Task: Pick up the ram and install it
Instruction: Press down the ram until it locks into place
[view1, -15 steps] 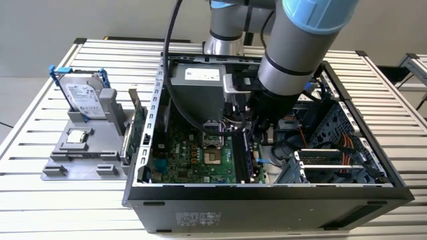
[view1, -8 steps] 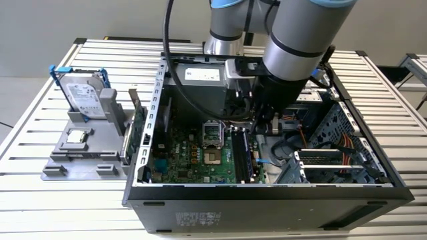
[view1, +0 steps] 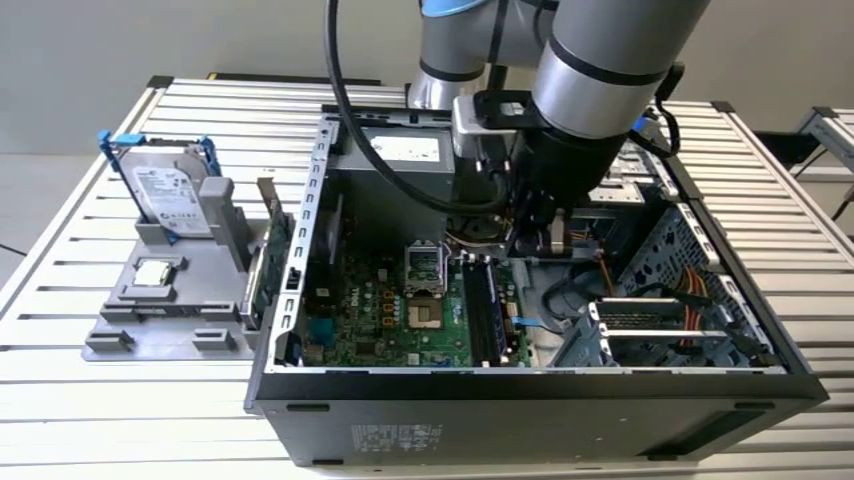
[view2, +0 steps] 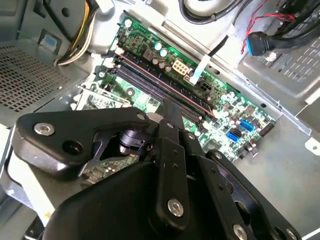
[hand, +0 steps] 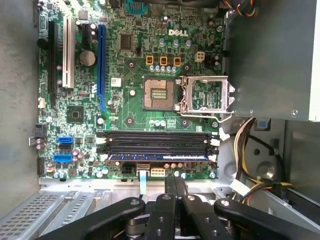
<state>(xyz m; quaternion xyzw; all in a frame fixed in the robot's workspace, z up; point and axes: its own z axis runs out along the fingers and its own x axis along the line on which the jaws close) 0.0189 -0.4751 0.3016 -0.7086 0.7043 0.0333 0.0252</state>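
Exterior view: an open computer case (view1: 287, 330) lies on a slatted table (view1: 80, 400), and the arm reaches down into it. The gripper (view1: 531, 240) hangs above the motherboard (view1: 387, 310), near the power supply end. The ram (view1: 483, 310) appears to sit on edge in the memory slots just below the gripper. Its long axis runs from the far side of the case toward the near wall. On the exterior view's left, outside the case, a gray holder (view1: 160, 325) carries 1 hard drive (view1: 171, 195) standing upright in a blue frame. A green card (view1: 274, 250) stands on edge between the holder and the case wall.

Second wrist view: the gripper (view2: 170, 117) has its 2 thin fingers (view2: 172, 132) pressed together with nothing between them. Their tips are just beside the memory slots (view2: 160, 85), which cross the board on a diagonal. A thin reddish line runs along one slot.

First wrist view: the memory slots (hand: 157, 141) lie side by side, parallel to the edge of the motherboard (hand: 125, 100). The ram (hand: 157, 156) fills the slot closest to the gripper (hand: 174, 184). It shows as a bluish strip lying along that slot, end to end between the white latches. The fingers (hand: 170, 190) are shut together and clear of the ram. The empty processor socket (hand: 159, 93) lies beyond the slots, with its metal latch frame (hand: 206, 95) beside it.
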